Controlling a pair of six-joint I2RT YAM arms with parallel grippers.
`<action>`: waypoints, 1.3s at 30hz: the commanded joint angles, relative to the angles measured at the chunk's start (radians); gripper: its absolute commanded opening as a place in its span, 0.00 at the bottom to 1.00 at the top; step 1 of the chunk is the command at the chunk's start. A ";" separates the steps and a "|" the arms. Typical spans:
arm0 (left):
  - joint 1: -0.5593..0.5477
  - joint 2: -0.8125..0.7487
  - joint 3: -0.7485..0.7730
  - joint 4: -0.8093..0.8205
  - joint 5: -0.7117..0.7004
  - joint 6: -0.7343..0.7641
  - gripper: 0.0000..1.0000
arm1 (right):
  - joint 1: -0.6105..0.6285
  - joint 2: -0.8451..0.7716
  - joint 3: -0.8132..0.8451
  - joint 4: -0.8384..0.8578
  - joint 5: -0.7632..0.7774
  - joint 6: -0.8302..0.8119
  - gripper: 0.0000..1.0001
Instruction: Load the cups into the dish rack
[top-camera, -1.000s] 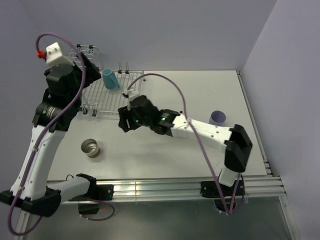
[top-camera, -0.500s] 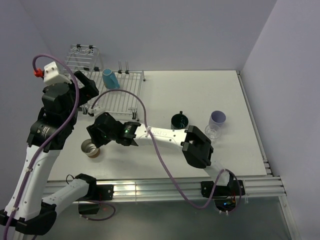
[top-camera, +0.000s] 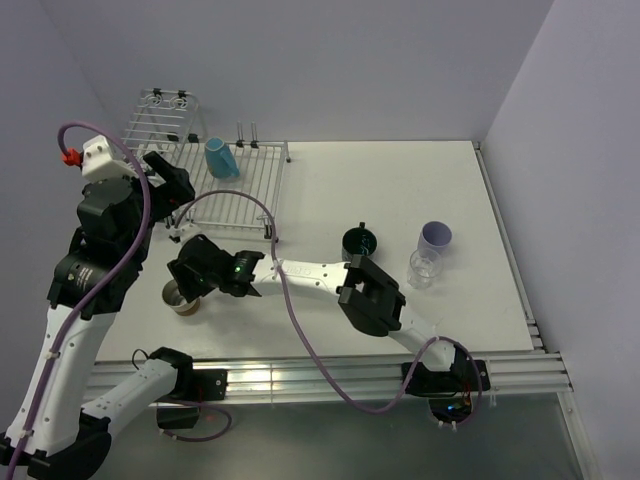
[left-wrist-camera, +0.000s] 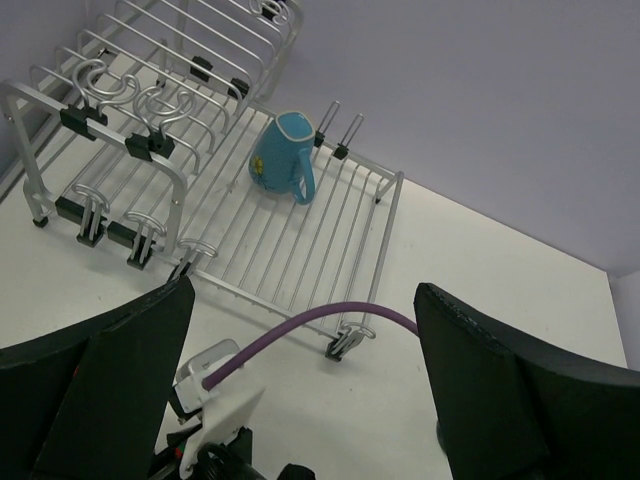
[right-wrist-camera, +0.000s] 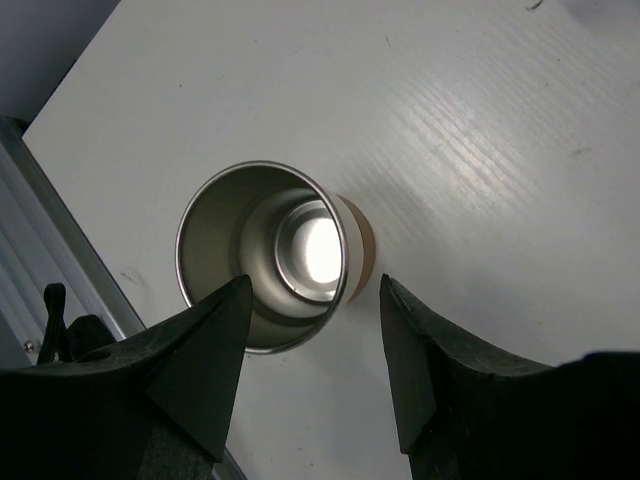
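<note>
Right wrist view: the tan-brown cup (right-wrist-camera: 265, 255) stands mouth-up on the table (right-wrist-camera: 480, 150), outside the dish rack (left-wrist-camera: 290, 240). The right gripper (right-wrist-camera: 315, 290) hovers over it, jaws partly spread and apparently aligned to straddle its wall, touching nothing. The left gripper (left-wrist-camera: 300, 300) hangs above the rack, fully spread and empty.

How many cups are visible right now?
5: light-blue mug on the white wire dish rack; tan-brown cup by the right gripper; dark teal mug, lavender tumbler, clear tumbler on the table at right.
</note>
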 joint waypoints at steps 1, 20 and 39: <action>0.000 -0.010 -0.008 0.011 0.022 -0.005 0.99 | 0.008 0.035 0.092 0.004 0.008 0.008 0.61; -0.001 -0.013 -0.037 0.027 0.039 -0.017 0.99 | 0.008 0.109 0.152 -0.041 0.010 -0.017 0.49; 0.000 -0.009 -0.034 0.060 0.070 -0.031 0.99 | -0.035 -0.245 -0.124 0.030 -0.039 -0.011 0.00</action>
